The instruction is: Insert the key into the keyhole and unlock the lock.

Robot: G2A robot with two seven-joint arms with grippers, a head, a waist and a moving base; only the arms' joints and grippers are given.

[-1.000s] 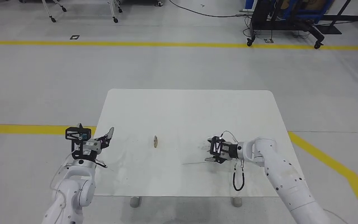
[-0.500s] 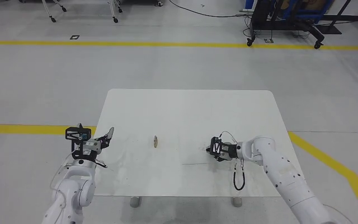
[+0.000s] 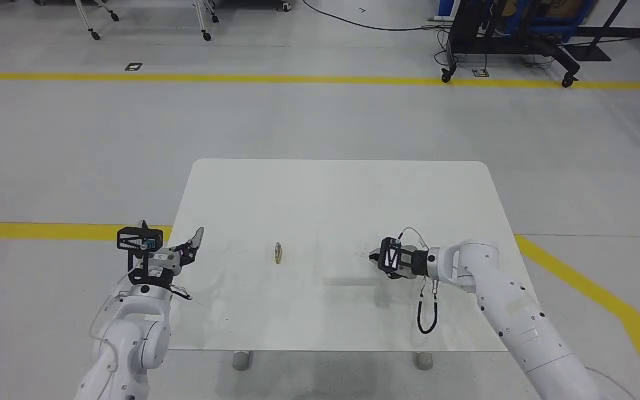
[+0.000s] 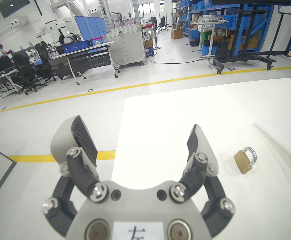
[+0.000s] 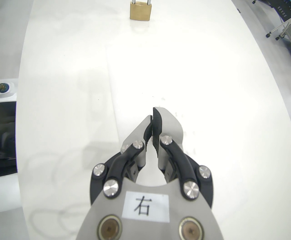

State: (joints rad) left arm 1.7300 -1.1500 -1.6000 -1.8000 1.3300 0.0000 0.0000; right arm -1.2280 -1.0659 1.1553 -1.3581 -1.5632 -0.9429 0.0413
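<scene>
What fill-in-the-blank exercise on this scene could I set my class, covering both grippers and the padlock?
1. The left gripper is ____.
2. The right gripper is ____.
3. The padlock lies ____ the two grippers.
4. It rests on a ____ table.

Missing words: open; shut; between; white.

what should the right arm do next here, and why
Probably ease the right gripper straight forward toward the padlock. The gripper is shut, the lock lies dead ahead with its body end facing it, and a thin white sheet lies between them. Whether it holds a key, I cannot tell.
</scene>
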